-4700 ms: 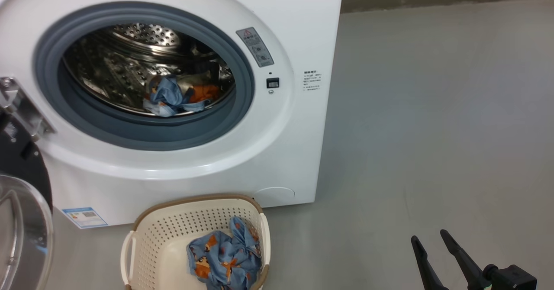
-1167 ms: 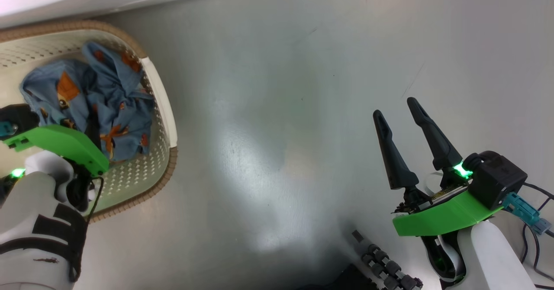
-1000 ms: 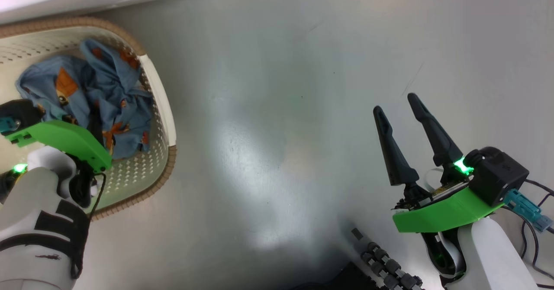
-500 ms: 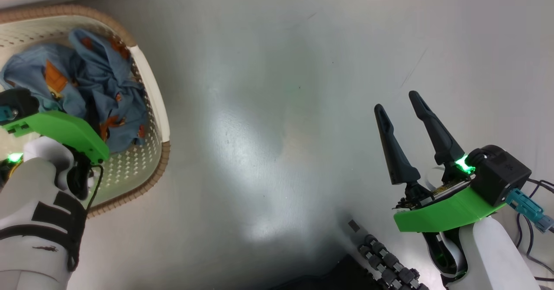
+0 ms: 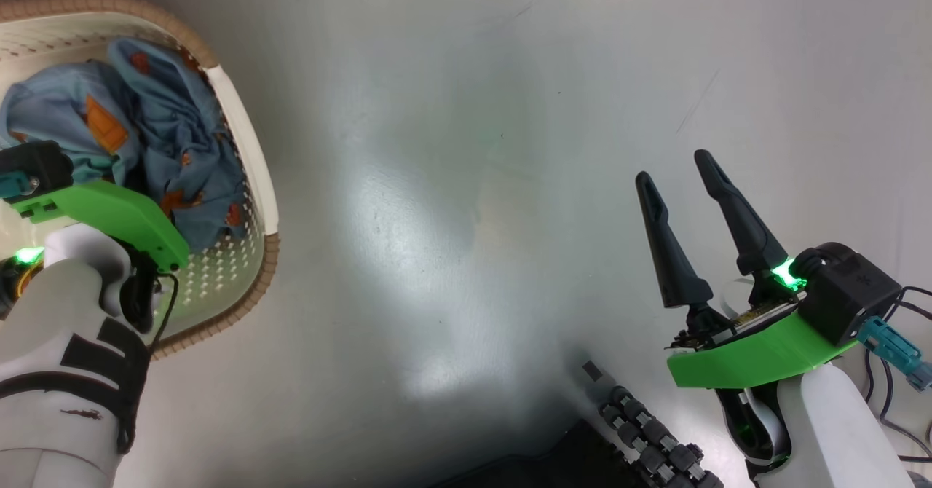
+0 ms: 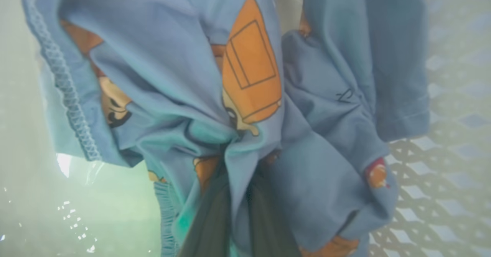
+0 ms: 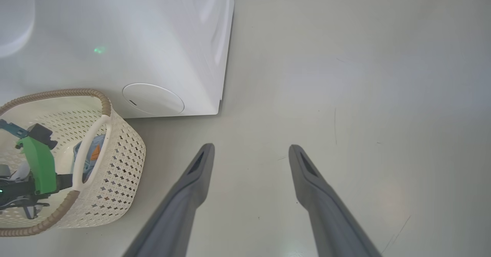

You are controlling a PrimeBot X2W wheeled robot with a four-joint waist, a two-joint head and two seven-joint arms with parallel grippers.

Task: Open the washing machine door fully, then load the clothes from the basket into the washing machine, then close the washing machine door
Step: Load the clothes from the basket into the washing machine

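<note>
The cream basket (image 5: pixel 251 154) stands on the floor at the upper left of the head view, just before the white washing machine (image 7: pixel 115 38). A light blue garment (image 5: pixel 171 135) with orange prints lies bunched inside it. My left gripper (image 6: pixel 239 180) reaches down into the basket and is shut on a fold of this garment (image 6: pixel 245 96), which drapes over both dark fingers. The basket's perforated wall (image 6: pixel 441 153) is behind the cloth. My right gripper (image 5: pixel 677 171) hovers open over bare floor, far right of the basket (image 7: pixel 115 145). The washing machine door is out of view.
Grey floor (image 5: pixel 451 182) stretches between the basket and my right arm. My base, with a row of black rollers (image 5: pixel 648 437), sits at the bottom edge. Cables (image 5: pixel 895 342) hang off the right wrist. A round cover (image 7: pixel 153 99) marks the machine's lower corner.
The head camera has tipped down from the machine to the basket and floor. The garment has gathered up around my left gripper and still lies in the basket. The right gripper has stayed open.
</note>
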